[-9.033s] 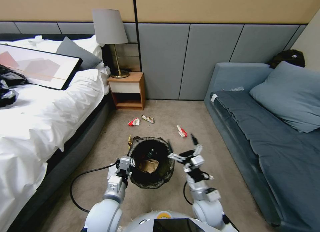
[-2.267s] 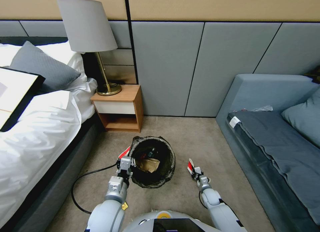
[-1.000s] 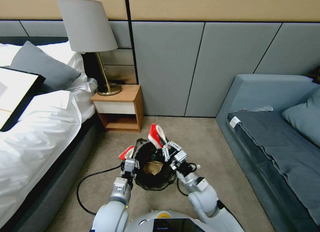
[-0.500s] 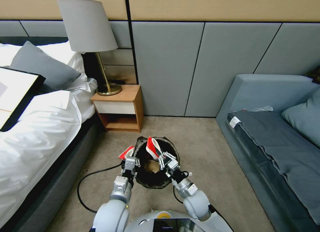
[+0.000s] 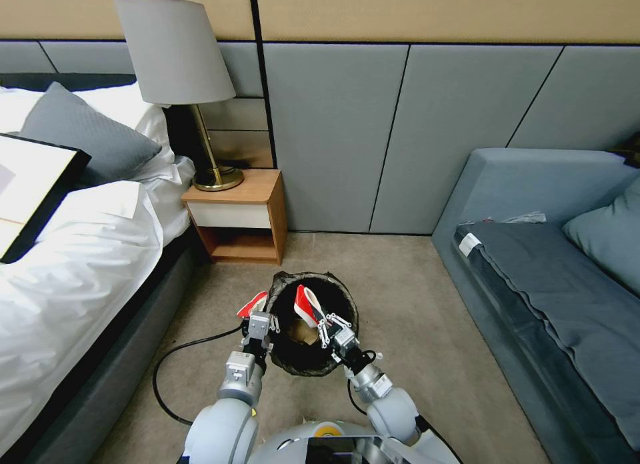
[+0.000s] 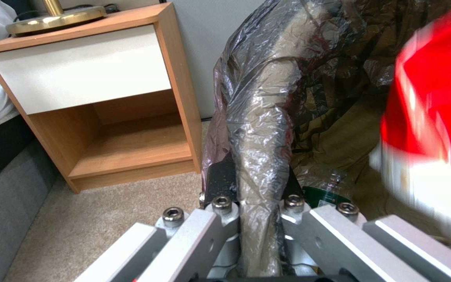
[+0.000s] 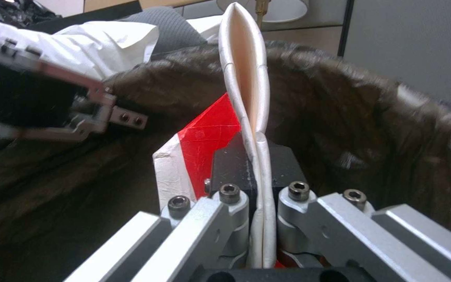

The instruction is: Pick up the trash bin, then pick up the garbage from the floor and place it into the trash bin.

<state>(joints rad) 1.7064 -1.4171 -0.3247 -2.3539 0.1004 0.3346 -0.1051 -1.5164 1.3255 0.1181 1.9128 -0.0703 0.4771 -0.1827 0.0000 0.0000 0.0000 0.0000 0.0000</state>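
Observation:
The trash bin (image 5: 349, 309), lined with a crinkled dark bag, hangs in front of me with my left gripper (image 5: 259, 327) shut on its near-left rim. In the left wrist view the left gripper (image 6: 254, 184) clamps the bag-covered rim (image 6: 259, 129). My right gripper (image 5: 331, 332) is shut on a flattened red-and-white paper cup (image 5: 306, 305), a piece of garbage, inside the bin's mouth. The right wrist view shows that cup (image 7: 247, 74) pinched in the right gripper (image 7: 259, 156), with the bag (image 7: 372, 129) around it. Another red-and-white wrapper (image 5: 251, 305) lies on the floor beside the bin.
A wooden nightstand (image 5: 237, 217) with a lamp (image 5: 175, 57) stands against the wall behind the bin. The bed (image 5: 73, 251) runs along the left and a grey sofa (image 5: 547, 277) along the right. A black cable (image 5: 180, 357) loops over the carpet at left.
My right gripper took the red-and-white cup from the floor on the right, lifted it over the rim and has now lowered it into the bin's mouth. My left gripper keeps its hold.

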